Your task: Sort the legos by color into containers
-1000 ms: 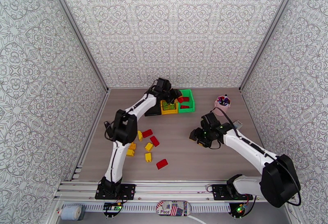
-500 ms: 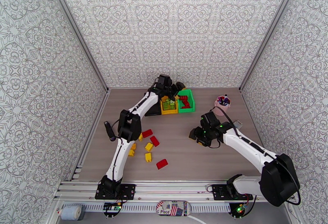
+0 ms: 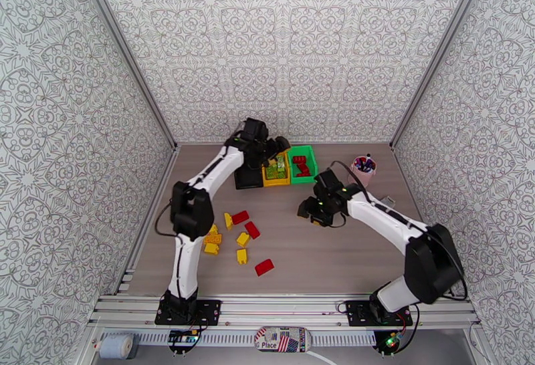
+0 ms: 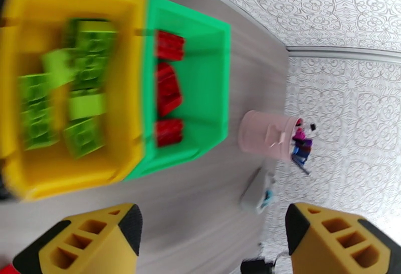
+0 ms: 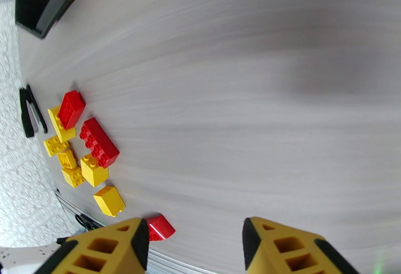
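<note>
Grey wood tabletop (image 3: pixel 314 263), loose red and yellow legos (image 3: pixel 242 239) huddled by the left base. Right gripper (image 5: pixel 193 237) hangs spread and empty mid-table, I'd square it over the lone red brick (image 3: pixel 264 267) first. Further back, left gripper (image 4: pixel 210 230), spread too, beside the green bin (image 4: pixel 205 84) of reds

Bright even light, soft shadows; motion blur and edge warping in both wrist views.

a pink cup (image 3: pixel 363 172) of pens (image 3: pixel 364 161) stands on the grey wood-grain table (image 3: pixel 321 256).
</note>
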Tool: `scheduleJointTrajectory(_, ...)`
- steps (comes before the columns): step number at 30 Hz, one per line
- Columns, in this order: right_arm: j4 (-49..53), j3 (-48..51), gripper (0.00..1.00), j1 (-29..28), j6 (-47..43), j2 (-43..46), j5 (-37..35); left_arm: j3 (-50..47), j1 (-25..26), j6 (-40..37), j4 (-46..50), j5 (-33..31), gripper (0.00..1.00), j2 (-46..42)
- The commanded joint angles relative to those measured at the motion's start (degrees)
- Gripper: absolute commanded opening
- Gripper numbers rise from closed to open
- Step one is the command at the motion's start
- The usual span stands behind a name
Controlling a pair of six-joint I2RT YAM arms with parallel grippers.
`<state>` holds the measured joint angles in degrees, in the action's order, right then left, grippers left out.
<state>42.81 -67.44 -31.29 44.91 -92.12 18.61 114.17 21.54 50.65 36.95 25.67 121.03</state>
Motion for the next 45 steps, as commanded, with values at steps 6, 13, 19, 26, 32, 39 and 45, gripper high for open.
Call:
scheduleJointTrajectory(6, 10.13, -20.75, 0.56, -10.65, -7.95, -16.60, -3.51, -25.15, -9.75, -5.59, 3.71, -6.32, 0.84, -18.98)
scheduleJointTrajectory(13, 19.92, -44.19, 0.58, -17.65, -12.32, -33.83, -5.68, -43.21, -18.30, -6.31, 4.29, -7.17, 0.87, -33.62)
scheduleJointTrajectory(19, 27.86, -65.84, 0.59, -20.85, -14.19, -47.64, -7.76, -53.68, -21.53, -7.60, 7.17, -6.75, 0.88, -42.28)
scheduleJointTrajectory(26, 35.00, -80.50, 0.60, -22.50, -14.92, -58.43, -10.16, -59.94, -23.15, -8.27, 9.85, -6.36, 0.89, -49.18)
scheduleJointTrajectory(32, 34.45, -77.32, 0.59, -23.42, -15.28, -58.58, -12.24, -62.52, -25.15, -9.47, 11.48, -5.65, 0.89, -52.04)
scheduleJointTrajectory(39, 34.91, -72.98, 0.54, -24.27, -15.80, -58.47, -15.68, -63.46, -26.20, -9.37, 11.18, -5.00, 0.90, -52.38)
scheduleJointTrajectory(45, 33.21, -67.20, 0.48, -24.53, -15.24, -55.73, -18.46, -63.54, -26.15, -8.91, 10.56, -4.83, 0.90, -51.92)
